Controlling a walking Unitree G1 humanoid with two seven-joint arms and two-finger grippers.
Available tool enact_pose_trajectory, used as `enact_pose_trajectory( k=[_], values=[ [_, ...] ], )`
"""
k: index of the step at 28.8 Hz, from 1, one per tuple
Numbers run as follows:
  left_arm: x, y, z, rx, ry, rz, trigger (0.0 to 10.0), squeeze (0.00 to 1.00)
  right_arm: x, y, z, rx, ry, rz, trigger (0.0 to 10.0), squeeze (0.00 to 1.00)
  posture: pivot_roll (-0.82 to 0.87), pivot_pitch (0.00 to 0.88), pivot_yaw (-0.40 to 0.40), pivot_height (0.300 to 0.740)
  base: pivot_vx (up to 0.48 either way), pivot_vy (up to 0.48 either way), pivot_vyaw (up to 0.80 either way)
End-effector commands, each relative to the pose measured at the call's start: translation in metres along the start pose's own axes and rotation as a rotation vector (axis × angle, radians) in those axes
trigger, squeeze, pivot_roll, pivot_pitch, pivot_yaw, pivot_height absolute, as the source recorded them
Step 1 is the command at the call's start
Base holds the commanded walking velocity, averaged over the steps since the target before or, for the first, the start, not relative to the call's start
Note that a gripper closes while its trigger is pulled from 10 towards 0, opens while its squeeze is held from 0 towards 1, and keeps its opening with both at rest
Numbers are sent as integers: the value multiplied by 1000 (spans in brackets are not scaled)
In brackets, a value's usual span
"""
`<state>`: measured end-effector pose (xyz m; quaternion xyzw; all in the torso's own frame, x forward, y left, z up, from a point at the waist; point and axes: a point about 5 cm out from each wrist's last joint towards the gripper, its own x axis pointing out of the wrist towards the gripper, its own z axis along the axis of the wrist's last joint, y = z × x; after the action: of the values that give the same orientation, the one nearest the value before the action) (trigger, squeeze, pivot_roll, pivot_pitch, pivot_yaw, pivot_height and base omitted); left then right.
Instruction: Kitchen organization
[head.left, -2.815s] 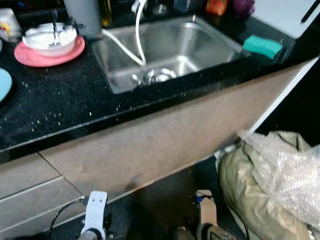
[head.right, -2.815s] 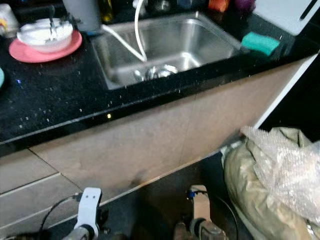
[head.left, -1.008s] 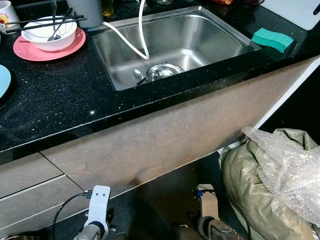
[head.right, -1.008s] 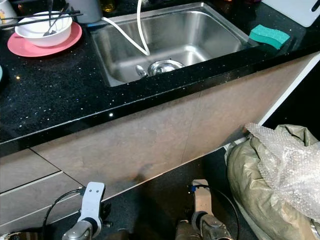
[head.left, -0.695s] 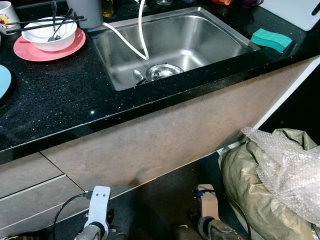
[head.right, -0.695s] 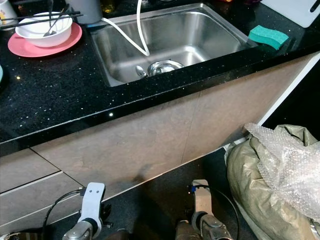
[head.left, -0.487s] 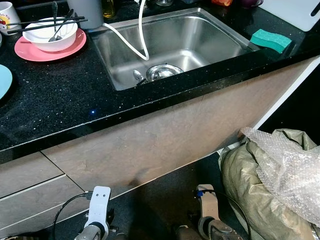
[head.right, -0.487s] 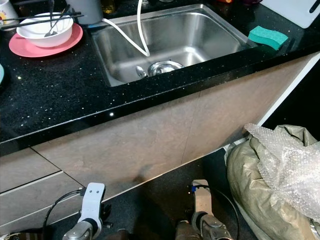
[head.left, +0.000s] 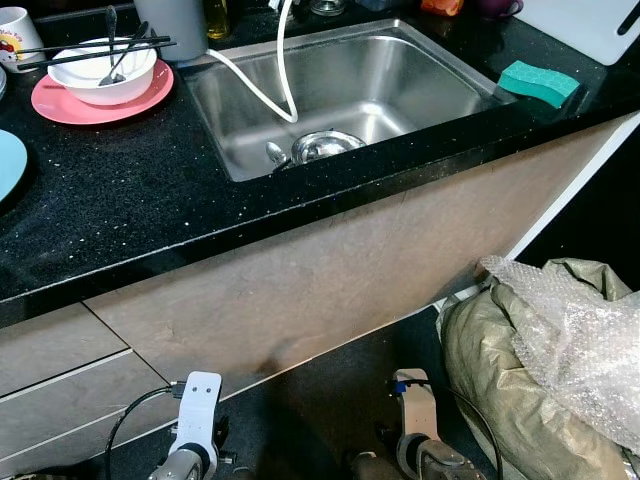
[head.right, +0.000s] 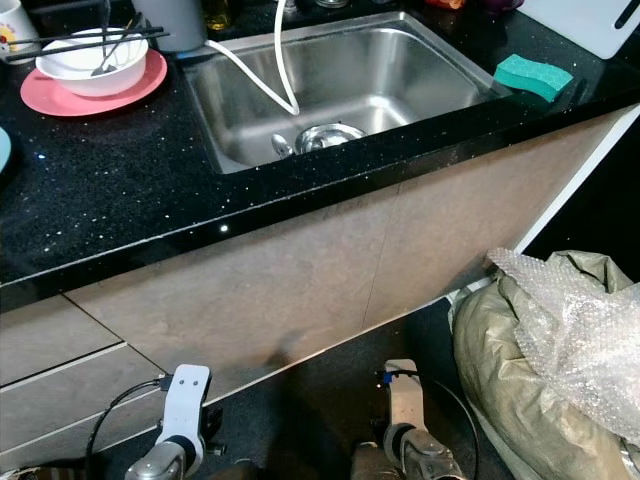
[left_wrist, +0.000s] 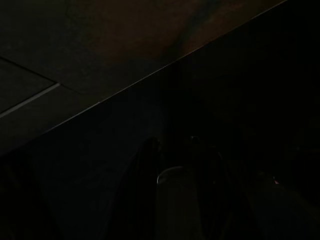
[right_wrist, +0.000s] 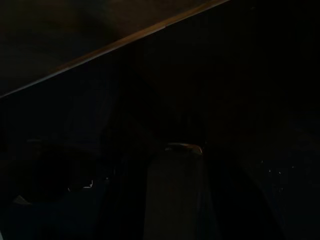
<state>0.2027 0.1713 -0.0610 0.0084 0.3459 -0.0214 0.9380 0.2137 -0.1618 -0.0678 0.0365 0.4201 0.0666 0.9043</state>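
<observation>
Since a moment ago only the view has steadied; nothing on the counter (head.left: 120, 190) has moved. Both arms hang idle, grip unreadable. The white bowl (head.left: 103, 68) sits on its pink plate (head.left: 60, 103) left of the sink (head.left: 350, 85). Likely next: reaching up for it.

No words, brands or numbers can be read — the mug (head.left: 18, 24) bears a small coloured print, too blurred to read.
</observation>
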Motion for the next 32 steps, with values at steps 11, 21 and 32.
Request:
enact_pose_trajectory(
  k=[11,21,32],
  values=[
    [-2,0,-9,-5,37,0,10000,0,-1,0,-10,34,41,3,10000,0,9,123,-7,740,0,0,0],
    [-2,0,-8,-6,30,3,10000,0,-1,1,-10,86,50,24,10000,0,10,129,-10,740,0,0,0],
    [-2,0,-8,-9,27,5,10000,0,-1,0,-9,-3,63,-3,10000,0,10,140,-11,740,0,0,0]
  ],
)
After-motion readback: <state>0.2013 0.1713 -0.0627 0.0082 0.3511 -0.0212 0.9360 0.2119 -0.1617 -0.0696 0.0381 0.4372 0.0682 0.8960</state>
